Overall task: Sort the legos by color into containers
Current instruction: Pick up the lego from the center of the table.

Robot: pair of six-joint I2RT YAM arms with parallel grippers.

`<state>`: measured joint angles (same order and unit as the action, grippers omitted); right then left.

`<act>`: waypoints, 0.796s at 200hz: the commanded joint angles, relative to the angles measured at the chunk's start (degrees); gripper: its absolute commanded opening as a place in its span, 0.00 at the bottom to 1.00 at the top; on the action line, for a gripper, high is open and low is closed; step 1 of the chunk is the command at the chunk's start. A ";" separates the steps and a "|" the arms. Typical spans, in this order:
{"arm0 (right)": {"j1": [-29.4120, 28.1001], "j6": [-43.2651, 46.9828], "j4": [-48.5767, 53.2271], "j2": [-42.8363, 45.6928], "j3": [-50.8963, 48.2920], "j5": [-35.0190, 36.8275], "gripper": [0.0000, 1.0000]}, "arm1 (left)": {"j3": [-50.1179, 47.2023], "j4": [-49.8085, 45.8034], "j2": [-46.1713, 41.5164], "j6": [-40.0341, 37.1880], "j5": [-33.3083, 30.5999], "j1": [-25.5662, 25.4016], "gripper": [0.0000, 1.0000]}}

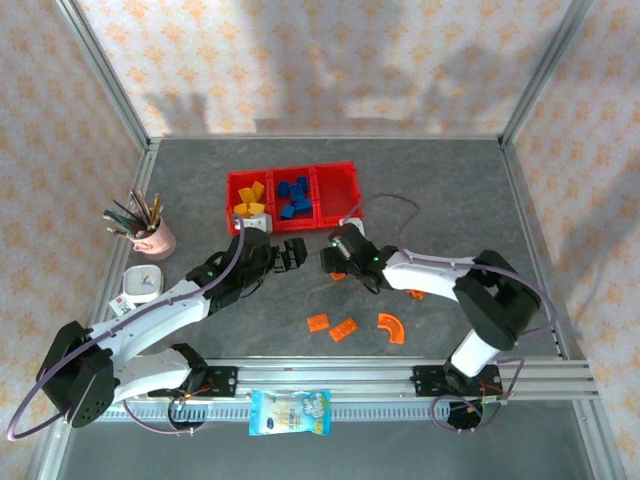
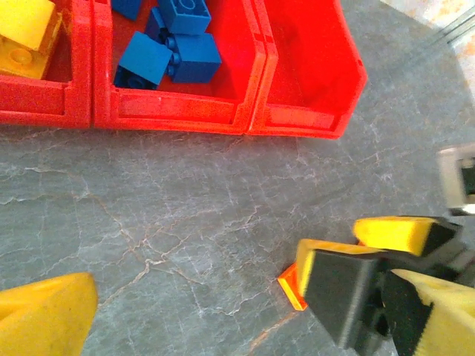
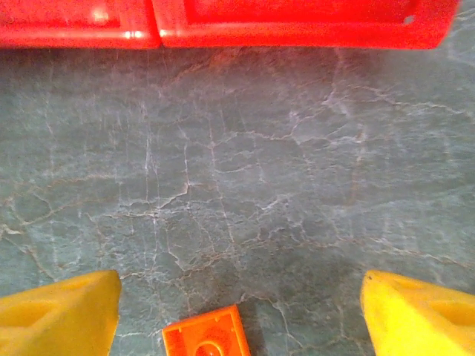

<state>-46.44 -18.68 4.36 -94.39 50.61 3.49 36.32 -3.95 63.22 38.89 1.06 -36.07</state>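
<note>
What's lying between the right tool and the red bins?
Nothing: the right wrist view shows bare grey tabletop from the right tool, over an orange brick, up to the red bins.

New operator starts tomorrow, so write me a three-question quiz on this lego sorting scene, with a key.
1. True or false: the rightmost bin of the red tray is empty.
2. Which colour of bricks lies in the middle bin? A yellow, B blue, C orange.
3. What lies on the table between the open fingers of the right gripper?
Key: 1 true. 2 B, the blue bricks. 3 an orange brick.
</note>
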 commanded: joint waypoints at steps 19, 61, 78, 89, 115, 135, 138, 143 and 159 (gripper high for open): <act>-1.65 1.00 3.45 -4.00 2.73 1.96 0.76 | -0.89 0.42 -1.22 2.72 -1.68 -0.22 0.99; -2.94 1.30 3.84 -7.44 3.43 1.43 0.63 | -3.44 1.45 -2.65 3.80 -1.37 -0.20 0.99; -3.37 0.64 4.65 -7.65 3.62 0.73 0.60 | -2.84 -0.36 -3.06 3.82 -1.49 -0.22 0.99; -3.93 0.57 4.99 -7.50 3.55 1.17 0.56 | -2.84 -1.04 -3.51 3.69 -1.80 -0.22 0.99; -5.10 0.36 6.12 -7.56 3.40 2.92 0.49 | -4.01 -0.27 -4.76 3.64 -2.29 -0.22 0.99; -5.68 -0.55 8.08 -7.24 4.06 3.26 0.45 | -3.00 -1.30 -4.85 3.48 -1.85 -0.22 0.99; -5.79 -0.59 8.25 -7.10 3.98 3.40 0.44 | -2.87 -1.47 -4.81 3.47 -1.81 -0.22 0.99; -5.89 -0.59 8.37 -6.86 3.85 3.58 0.42 | -2.80 -1.59 -4.87 3.38 -1.76 -0.22 0.99; -6.03 -0.71 7.78 -6.29 2.98 4.33 0.38 | -3.02 -1.43 -5.03 3.29 -1.85 -0.22 0.99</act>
<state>-51.77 -18.33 9.28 -101.12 53.39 5.93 33.15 -3.62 59.20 42.06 0.60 -36.05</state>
